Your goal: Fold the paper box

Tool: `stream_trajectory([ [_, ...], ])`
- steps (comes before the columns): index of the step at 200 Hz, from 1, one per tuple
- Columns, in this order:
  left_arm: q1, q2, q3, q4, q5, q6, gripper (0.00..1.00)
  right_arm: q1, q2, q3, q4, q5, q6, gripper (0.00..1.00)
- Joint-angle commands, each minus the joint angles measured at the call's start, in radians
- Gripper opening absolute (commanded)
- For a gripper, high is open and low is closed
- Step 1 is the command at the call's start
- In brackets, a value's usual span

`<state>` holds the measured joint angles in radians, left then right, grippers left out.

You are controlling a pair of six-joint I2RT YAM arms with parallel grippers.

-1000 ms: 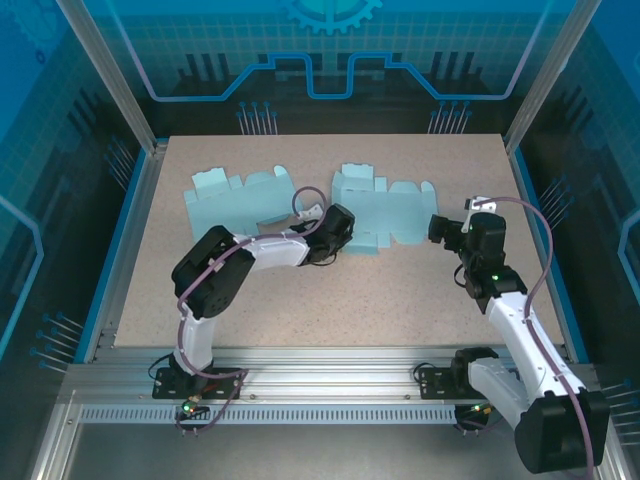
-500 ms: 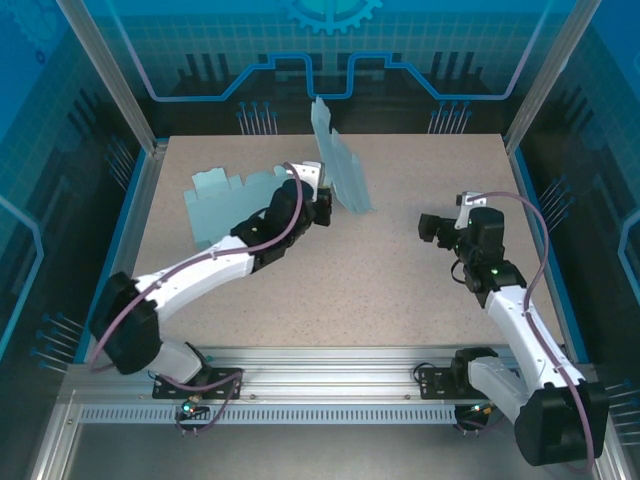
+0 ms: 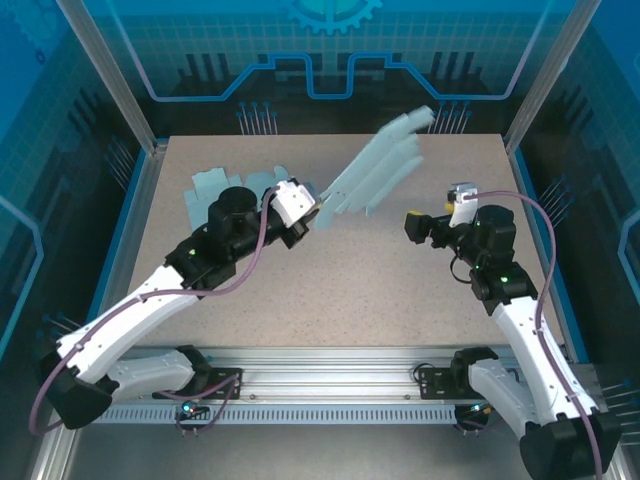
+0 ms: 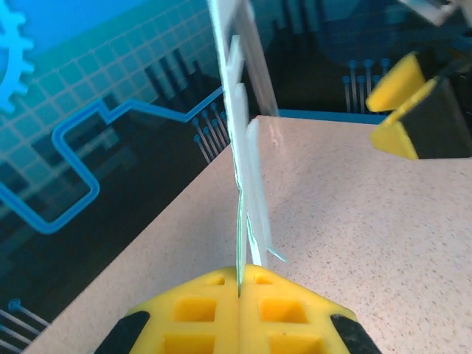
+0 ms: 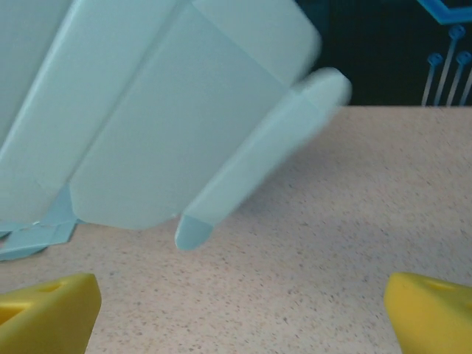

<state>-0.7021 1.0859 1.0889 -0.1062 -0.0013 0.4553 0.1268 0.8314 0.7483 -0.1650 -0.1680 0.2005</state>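
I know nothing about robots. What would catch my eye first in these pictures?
A pale blue cardboard sheet is held up in the air over the far middle of the table, pinched at its lower edge by the left gripper. To its right, the right gripper faces it, wide open and holding nothing. A second flat sheet lies at far left.

The pale blue die-cut paper box blank (image 3: 375,170) looks like thin, smooth, matt card with crisp creases. The beige speckled counter (image 3: 350,290) has a fine-grained, matt, stone-like finish. The left claw (image 4: 240,291) is matt yellow moulded plastic. The left arm's white plastic shell (image 3: 130,320) is smooth with a slight sheen. The silver aluminium frame rail (image 3: 330,385) looks brushed.
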Motion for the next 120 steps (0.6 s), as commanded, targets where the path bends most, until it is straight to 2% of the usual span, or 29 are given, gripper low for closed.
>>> stream_trajectory([
  [1, 0.01, -0.025, 0.067, -0.078, 0.094, 0.144, 0.0, 0.029, -0.033, 0.093, -0.045, -0.102, -0.06, 1.0],
  [49, 0.041, 0.066, 0.159, -0.126, 0.03, 0.188, 0.0, 0.05, -0.068, 0.208, -0.178, -0.069, -0.124, 1.0],
  [86, 0.113, 0.104, 0.204, -0.145, 0.098, 0.192, 0.0, 0.06, -0.129, 0.171, -0.183, -0.05, -0.157, 1.0],
  [120, 0.176, 0.092, 0.213, -0.159, 0.185, 0.216, 0.0, 0.06, -0.174, 0.137, -0.115, -0.025, -0.2, 1.0],
])
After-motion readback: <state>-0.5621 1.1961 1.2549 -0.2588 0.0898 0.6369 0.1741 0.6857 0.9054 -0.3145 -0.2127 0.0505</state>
